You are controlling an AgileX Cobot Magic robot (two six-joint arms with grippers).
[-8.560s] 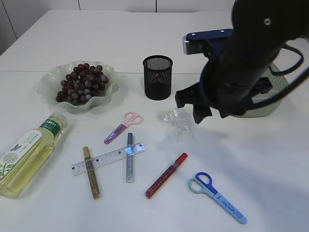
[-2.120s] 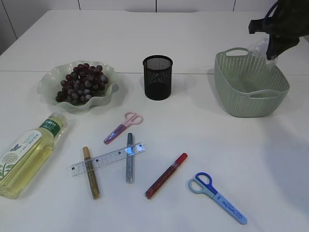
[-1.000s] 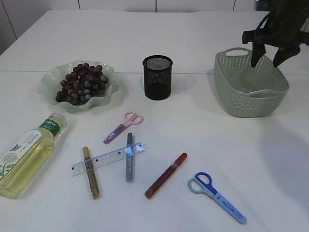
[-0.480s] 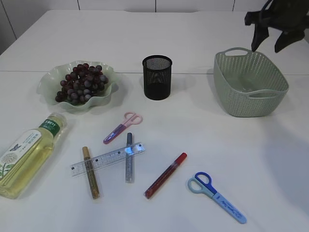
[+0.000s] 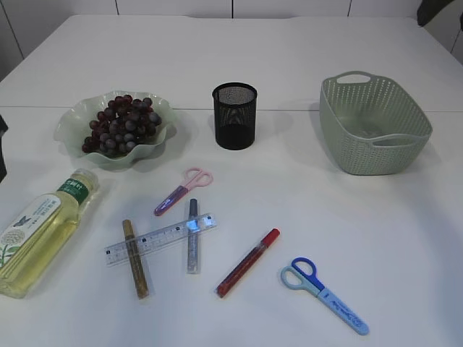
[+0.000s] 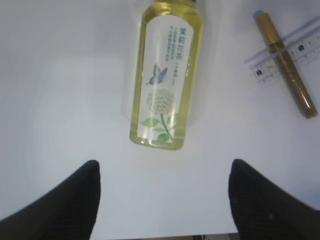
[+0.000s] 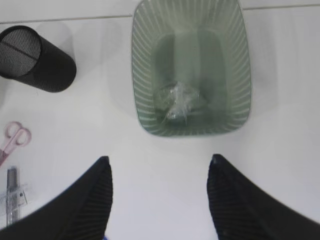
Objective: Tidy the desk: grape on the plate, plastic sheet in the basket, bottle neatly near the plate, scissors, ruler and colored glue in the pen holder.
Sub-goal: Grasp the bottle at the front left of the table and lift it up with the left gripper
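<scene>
We judge two steps done: grapes (image 5: 119,124) on plate (image 5: 76,144) far left, sheet (image 7: 177,102) in basket (image 5: 376,155) far right. Left: bottle (image 6: 167,75) lying near left; two scissors, pink (image 5: 182,191) and blue (image 5: 324,294), one ruler (image 5: 160,238), three glue sticks on worktop; holder (image 5: 234,116) empty. Left pincer (image 6: 162,200) wide over bottle; right pincer (image 7: 157,200) wide, empty.

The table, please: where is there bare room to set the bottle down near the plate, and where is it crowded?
Bare patches: between the plate and the pen holder, and the wide strip between pen holder and basket. Crowded: below the plate, where the bottle, ruler, glue sticks and pink scissors lie close together.
</scene>
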